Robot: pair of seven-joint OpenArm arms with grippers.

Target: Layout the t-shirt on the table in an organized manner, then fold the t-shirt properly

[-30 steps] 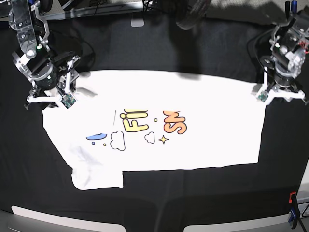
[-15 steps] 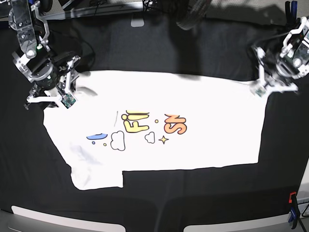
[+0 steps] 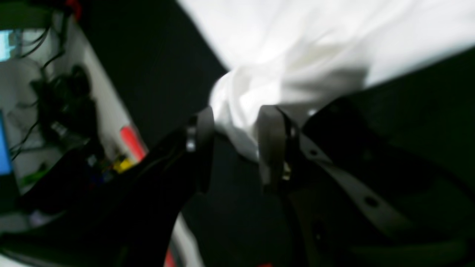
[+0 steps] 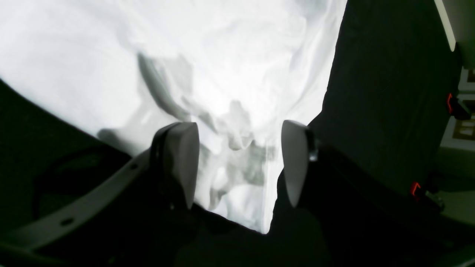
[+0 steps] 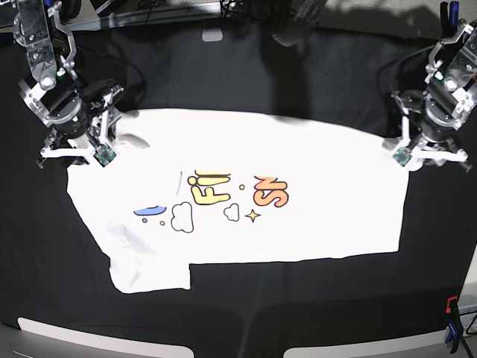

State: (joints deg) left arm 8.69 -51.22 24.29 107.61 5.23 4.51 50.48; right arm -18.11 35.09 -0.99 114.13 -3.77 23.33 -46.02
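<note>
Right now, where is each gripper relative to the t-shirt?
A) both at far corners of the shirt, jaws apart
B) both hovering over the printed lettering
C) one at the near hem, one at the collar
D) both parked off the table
A: the left gripper and right gripper each sit at a far corner of the t-shirt, fingers spread around bunched white cloth in both wrist views.

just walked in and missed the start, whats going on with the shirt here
Two robot arms are working on a white t-shirt spread print-side up on the black-covered table. The left gripper sits at one far corner with a bunched bit of cloth between its parted fingers. The right gripper is at the opposite far corner, jaws open astride wrinkled fabric. The shirt lies mostly flat, the far part laid over some of the print, and one lengthwise fold has been made already.
</note>
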